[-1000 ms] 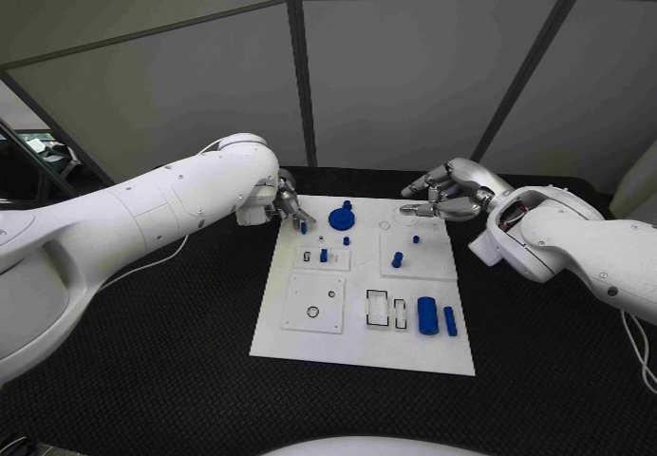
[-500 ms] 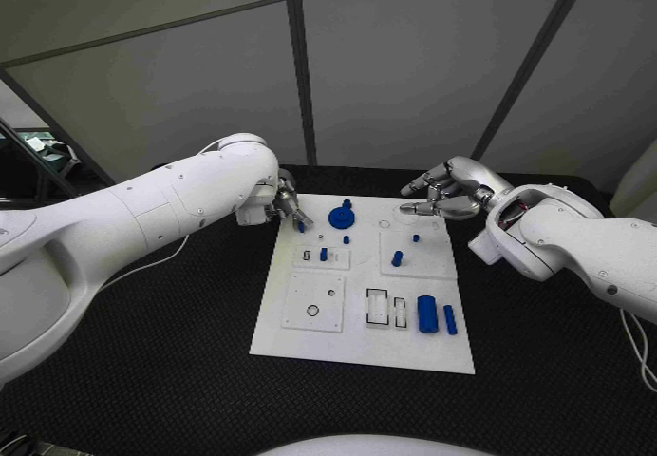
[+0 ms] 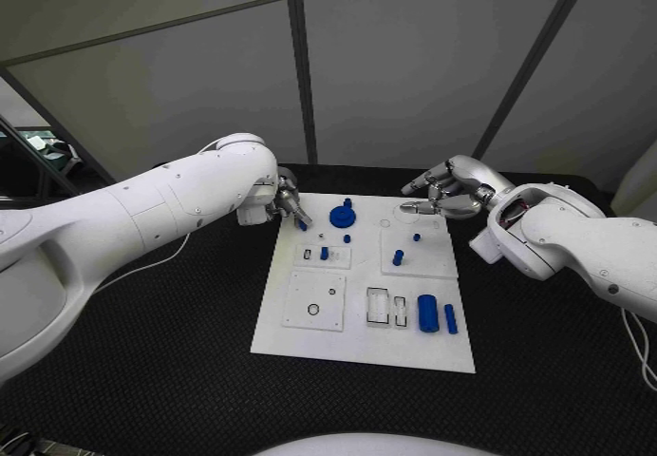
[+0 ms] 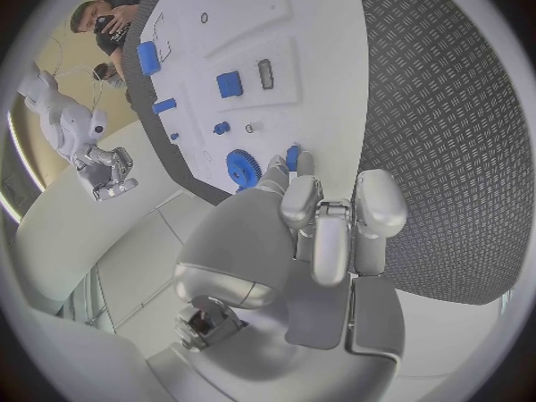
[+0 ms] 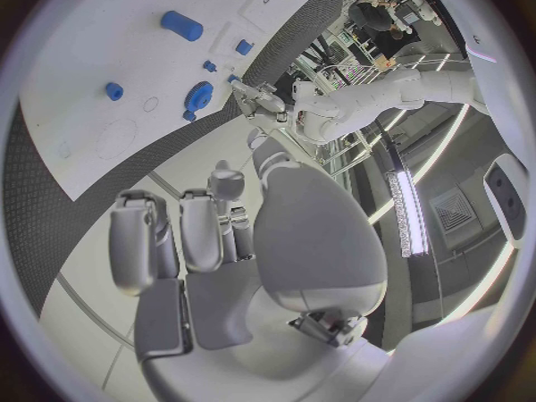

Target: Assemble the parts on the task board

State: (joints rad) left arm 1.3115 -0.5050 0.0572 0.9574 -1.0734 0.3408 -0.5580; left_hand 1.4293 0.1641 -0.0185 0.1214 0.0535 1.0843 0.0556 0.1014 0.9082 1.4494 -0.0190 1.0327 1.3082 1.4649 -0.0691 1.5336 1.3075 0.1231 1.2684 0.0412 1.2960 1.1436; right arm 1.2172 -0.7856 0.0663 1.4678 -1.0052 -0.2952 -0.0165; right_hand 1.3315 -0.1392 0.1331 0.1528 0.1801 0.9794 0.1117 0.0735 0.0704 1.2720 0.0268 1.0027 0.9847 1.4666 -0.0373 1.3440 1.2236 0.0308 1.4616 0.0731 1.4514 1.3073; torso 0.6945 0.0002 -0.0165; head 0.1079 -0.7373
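A: Status on the left robot hand [image 3: 287,206]?
B: At the far-left corner of the task board [image 3: 362,334]. Fingertips pinch a small blue peg [image 3: 303,225], held just over the board edge. Left wrist view shows the same: peg [image 4: 293,158] at the fingertips, right beside the blue gear [image 4: 241,167].
A: Any change vs 1 s ago?
B: Minimal. Peg and fingers have shifted a touch toward the hand, away from the gear [image 3: 341,218]. Arm pose basically the same.
A: Right robot hand [image 3: 445,193]?
B: Hovers over the far-right corner of the board, fingers curled in, nothing in them as far as I can see. Hasn't moved since the earlier frames.
A: Rest of the parts?
B: Unchanged. Gear w/ knob sits far-centre on the board. Short peg [image 3: 397,256] stands in the right mid plate, small peg [image 3: 323,254] in the left mid plate. Big cylinder [image 3: 427,314] and thin bar [image 3: 451,319] lie side by side near the right front edge. Board lies flat on the black tabletop [image 3: 164,361].
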